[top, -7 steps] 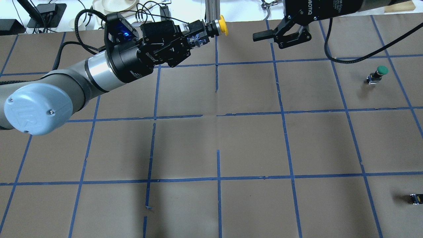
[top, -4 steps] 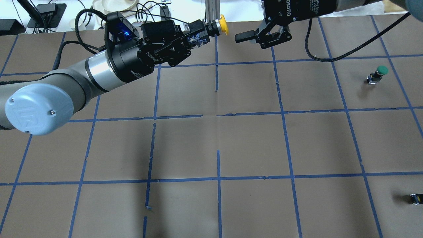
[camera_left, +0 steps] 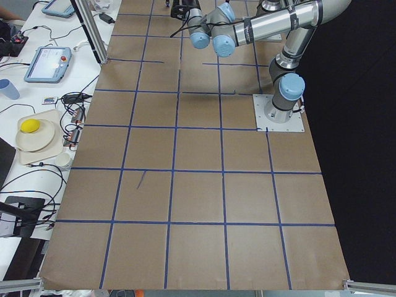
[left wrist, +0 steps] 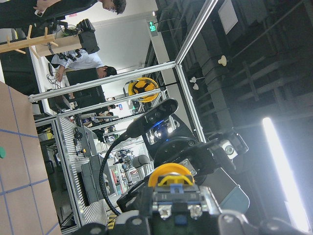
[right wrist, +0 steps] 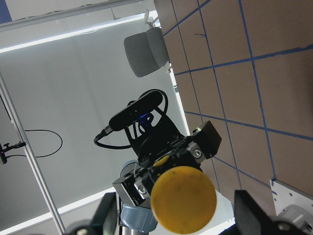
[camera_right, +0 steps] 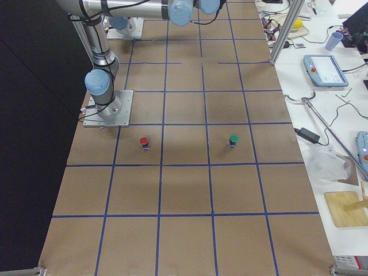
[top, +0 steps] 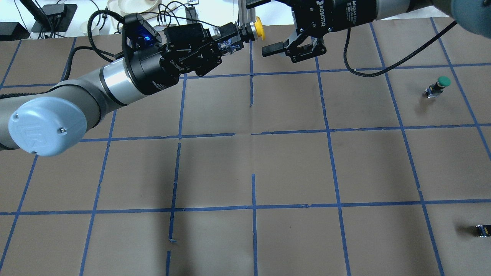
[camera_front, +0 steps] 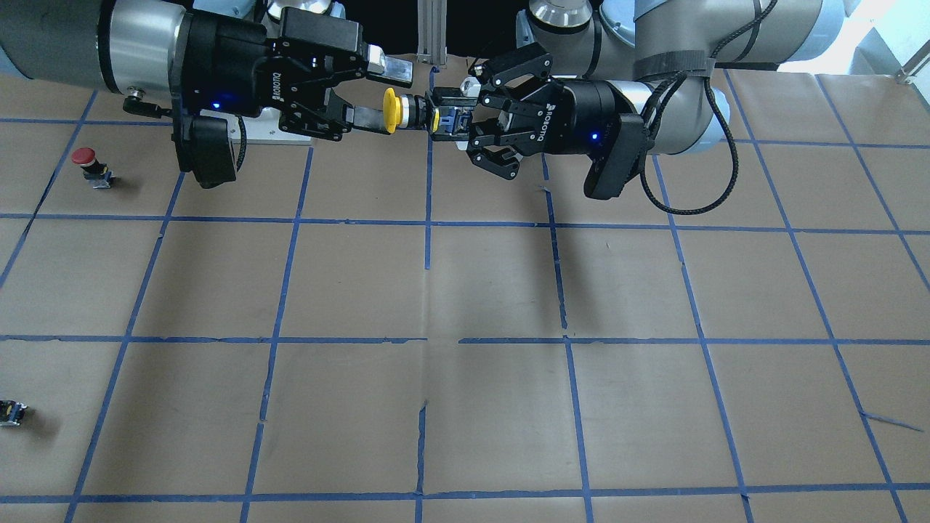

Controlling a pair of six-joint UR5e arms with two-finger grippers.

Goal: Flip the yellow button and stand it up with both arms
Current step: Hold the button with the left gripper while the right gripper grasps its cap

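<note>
My left gripper (top: 234, 37) is shut on the dark base of the yellow button (top: 259, 29) and holds it level in the air over the table's far edge, cap pointing at my right gripper. In the front view the cap (camera_front: 390, 110) sits between the spread fingers of my right gripper (camera_front: 383, 94), which is open; its lower finger (camera_front: 367, 118) is right beside the cap. The right wrist view shows the yellow cap (right wrist: 183, 198) face-on between my open fingers. The left wrist view shows the button (left wrist: 172, 188) from behind.
A green-capped button (top: 441, 85) stands at the right. A red-capped button (camera_front: 87, 163) stands on the same side. Its small dark base with a yellow spot (top: 483, 230) lies near the right front edge. Brown paper with blue tape grid covers the table (top: 291, 168).
My right gripper has moved left, staying open, until its fingers flank the yellow cap. My left gripper has kept still with the button.
</note>
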